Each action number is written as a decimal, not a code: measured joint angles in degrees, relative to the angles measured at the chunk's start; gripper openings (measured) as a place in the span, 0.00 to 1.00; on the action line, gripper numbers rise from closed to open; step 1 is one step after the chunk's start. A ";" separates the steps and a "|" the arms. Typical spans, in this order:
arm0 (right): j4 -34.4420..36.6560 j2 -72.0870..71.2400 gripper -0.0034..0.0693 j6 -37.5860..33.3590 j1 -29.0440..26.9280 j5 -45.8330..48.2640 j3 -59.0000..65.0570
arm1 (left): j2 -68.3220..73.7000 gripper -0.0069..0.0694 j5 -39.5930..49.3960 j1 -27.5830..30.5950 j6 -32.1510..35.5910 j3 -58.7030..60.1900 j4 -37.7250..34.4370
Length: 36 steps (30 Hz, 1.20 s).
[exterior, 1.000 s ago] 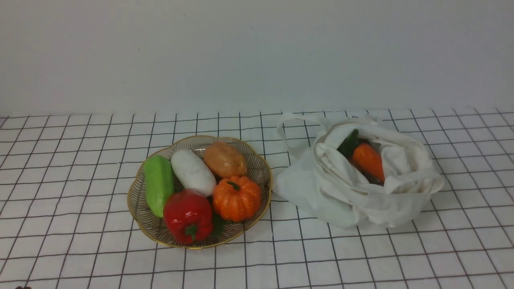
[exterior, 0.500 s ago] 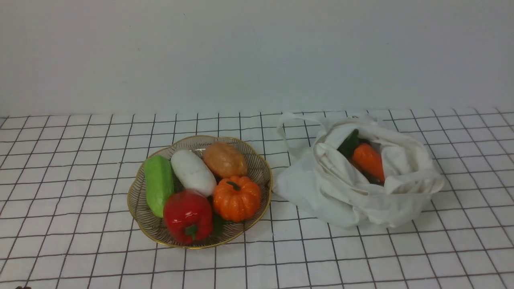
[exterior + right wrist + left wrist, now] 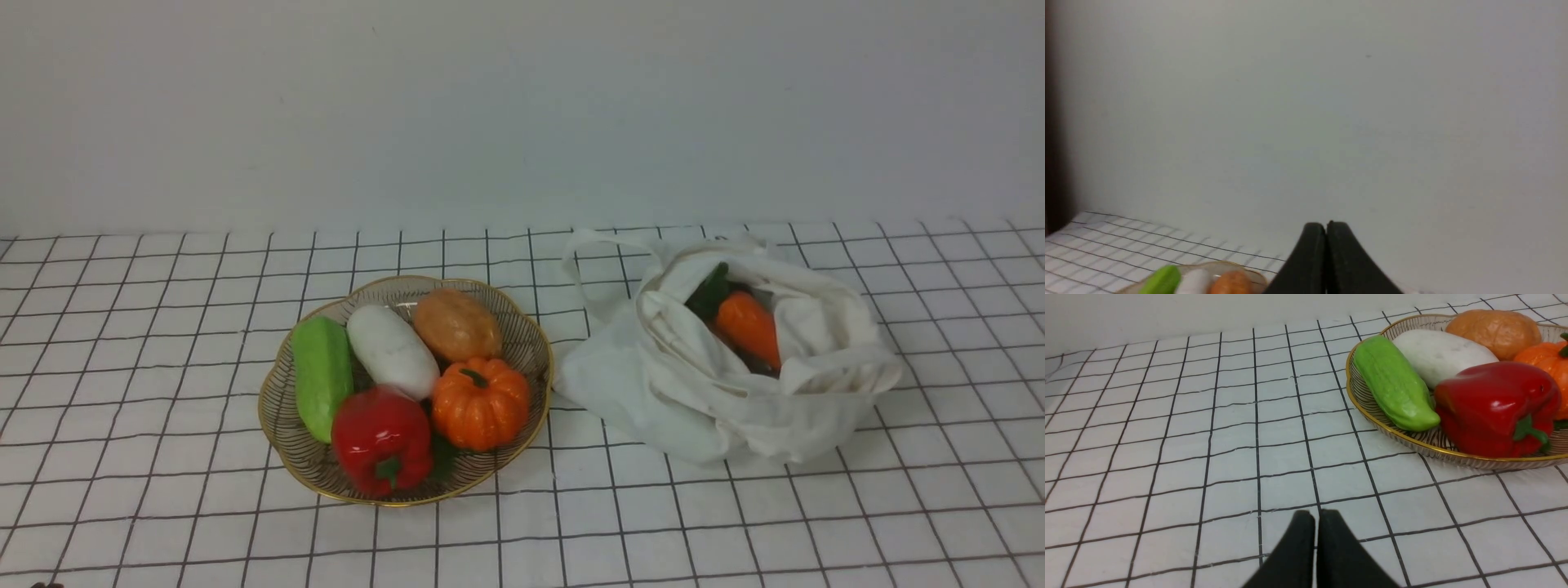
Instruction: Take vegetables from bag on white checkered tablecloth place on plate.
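The wire plate [image 3: 282, 425] with its gold rim sits left of centre on the white checkered tablecloth [image 3: 163, 523]. It holds a green cucumber [image 3: 322, 376], a white piece [image 3: 393, 351], a brown piece [image 3: 457, 325], a pumpkin [image 3: 481, 404] and a red pepper [image 3: 381, 441]. The white cloth bag [image 3: 718, 384] lies to its right, with an orange carrot [image 3: 749, 327] with a dark green top showing in its mouth. Neither gripper shows in the front view. My left gripper [image 3: 1316, 516] is shut and empty, low over the cloth, apart from the plate [image 3: 1367, 406]. My right gripper [image 3: 1326, 226] is shut and empty, facing the wall.
A plain pale wall [image 3: 522, 106] stands behind the table. The bag's handle loop [image 3: 581, 261] lies on the cloth between bag and plate. Bare cloth runs along the front edge and at the far left.
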 joint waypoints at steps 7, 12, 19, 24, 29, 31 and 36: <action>-2.95 -3.84 0.03 -0.04 -16.95 2.70 12.24 | 0.00 0.08 0.00 0.00 0.00 0.00 0.00; -3.36 -7.60 0.03 0.01 -22.70 7.28 20.10 | 0.00 0.08 0.00 0.00 0.00 0.00 0.00; -3.75 -7.66 0.03 0.01 -22.56 8.96 19.93 | 0.00 0.08 0.00 0.00 0.00 0.00 0.00; -3.75 -7.66 0.03 0.01 -22.50 8.96 19.93 | 0.00 0.08 0.00 0.00 0.00 0.00 0.00; -3.75 -7.66 0.03 0.01 -22.50 8.96 19.93 | 0.00 0.08 0.00 0.00 0.00 0.00 0.00; -3.75 -7.66 0.03 0.01 -22.50 8.96 19.93 | 0.00 0.08 0.00 0.00 0.00 0.00 0.00; -3.75 -7.66 0.03 0.01 -22.50 8.96 19.93 | 0.00 0.08 0.00 0.00 0.00 0.00 0.00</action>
